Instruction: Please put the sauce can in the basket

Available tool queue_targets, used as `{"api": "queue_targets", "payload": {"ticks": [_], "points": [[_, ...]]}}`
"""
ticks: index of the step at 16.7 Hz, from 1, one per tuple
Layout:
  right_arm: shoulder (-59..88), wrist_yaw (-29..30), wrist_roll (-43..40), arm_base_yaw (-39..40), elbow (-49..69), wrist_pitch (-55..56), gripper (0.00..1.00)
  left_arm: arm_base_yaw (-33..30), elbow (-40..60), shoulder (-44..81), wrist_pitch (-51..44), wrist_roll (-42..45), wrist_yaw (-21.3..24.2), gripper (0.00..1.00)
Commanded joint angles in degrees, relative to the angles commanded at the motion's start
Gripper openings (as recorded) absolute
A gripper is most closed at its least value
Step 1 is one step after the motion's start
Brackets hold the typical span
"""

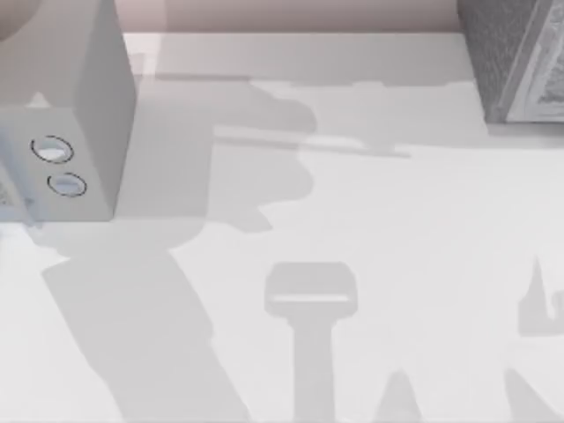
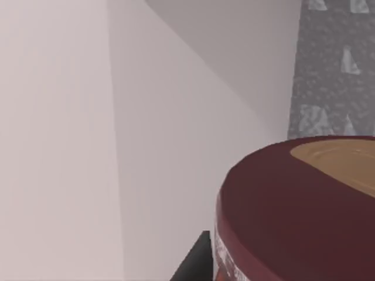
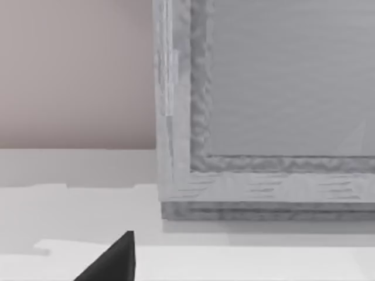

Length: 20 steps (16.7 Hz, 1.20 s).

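Note:
The sauce can looms close in the left wrist view, showing its dark maroon top with a tan patch. One dark fingertip of my left gripper lies against the can's side, and the can appears held above the table. The basket is a grey textured box at the table's back right corner. Its wall rises beyond the can. In the right wrist view the basket's rim stands near, with a single dark fingertip of my right gripper before it.
A big pale grey block with two round lenses, seemingly part of my left arm, covers the top view's upper left. Arm shadows fall across the white table. A pinkish wall runs behind the table's far edge.

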Motion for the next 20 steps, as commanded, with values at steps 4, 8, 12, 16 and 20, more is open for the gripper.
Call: {"api": "queue_targets", "payload": {"ticks": [4,8,12,16,20], "points": [[0.00,0.00,0.00,0.00,0.00,0.00,1.00,0.00,0.00,0.00,0.00,0.00,0.00,0.23],[0.00,0.00,0.00,0.00,0.00,0.00,1.00,0.00,0.00,0.00,0.00,0.00,0.00,0.53],[0.00,0.00,0.00,0.00,0.00,0.00,1.00,0.00,0.00,0.00,0.00,0.00,0.00,0.83],[0.00,0.00,0.00,0.00,0.00,0.00,1.00,0.00,0.00,0.00,0.00,0.00,0.00,1.00],[0.00,0.00,0.00,0.00,0.00,0.00,1.00,0.00,0.00,0.00,0.00,0.00,0.00,1.00]]}}
